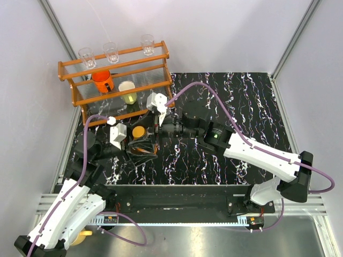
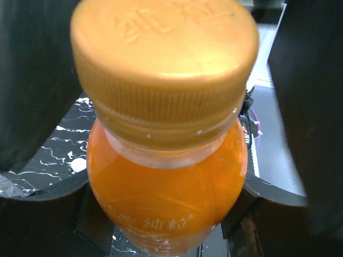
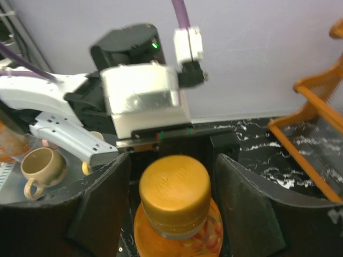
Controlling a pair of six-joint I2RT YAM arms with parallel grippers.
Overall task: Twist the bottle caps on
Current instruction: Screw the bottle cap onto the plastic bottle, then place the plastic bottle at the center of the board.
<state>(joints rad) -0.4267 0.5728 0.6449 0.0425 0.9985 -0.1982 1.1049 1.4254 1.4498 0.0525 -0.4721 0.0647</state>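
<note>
Orange bottle (image 2: 166, 193), orange cap (image 2: 163, 64) seated; top and right wrist views place it beside wooden rack (image 1: 115, 80), over marbled surface (image 1: 230, 101). Left fingers (image 2: 37, 96) clamped on body; right fingers (image 3: 104, 209) apart, flanking cap. Left wrist view alone reads 纯粒.

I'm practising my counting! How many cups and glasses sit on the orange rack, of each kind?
Clear drinking glasses: 3
Orange mug: 1
Pale yellow-green cup: 1
Total: 5
</note>
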